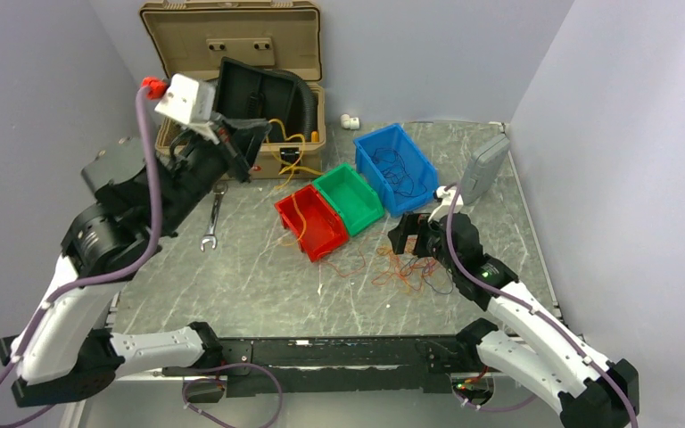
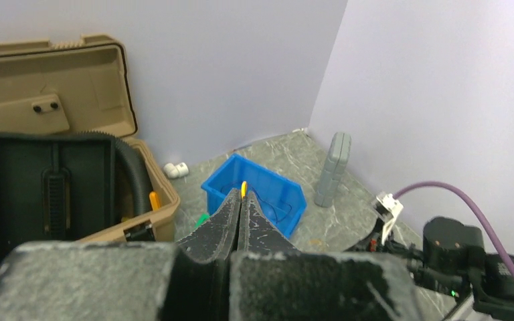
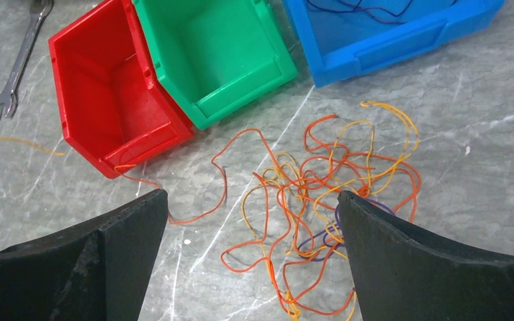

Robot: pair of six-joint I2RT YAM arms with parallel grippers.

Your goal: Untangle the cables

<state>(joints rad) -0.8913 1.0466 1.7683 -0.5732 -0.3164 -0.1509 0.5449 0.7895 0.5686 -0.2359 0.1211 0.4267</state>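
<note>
Tan toolbox (image 1: 232, 45) at back left, lid up, holds black corrugated hose (image 1: 308, 98) and black tray (image 1: 250, 89). Blue bin (image 1: 395, 167) has a few dark wires (image 1: 401, 169) inside. Green bin (image 1: 348, 198) sits between blue and red bin (image 1: 310, 223); an orange strand (image 1: 297, 212) trails across red. Main cables (image 3: 321, 180) lie tangled on table (image 1: 259, 267), just in front of the bins. Right gripper (image 3: 251, 200) has fingers wide apart above the tangle. Left gripper (image 2: 241, 204) is pinched together on a yellow strand (image 2: 243, 188), raised beside the toolbox.
</note>
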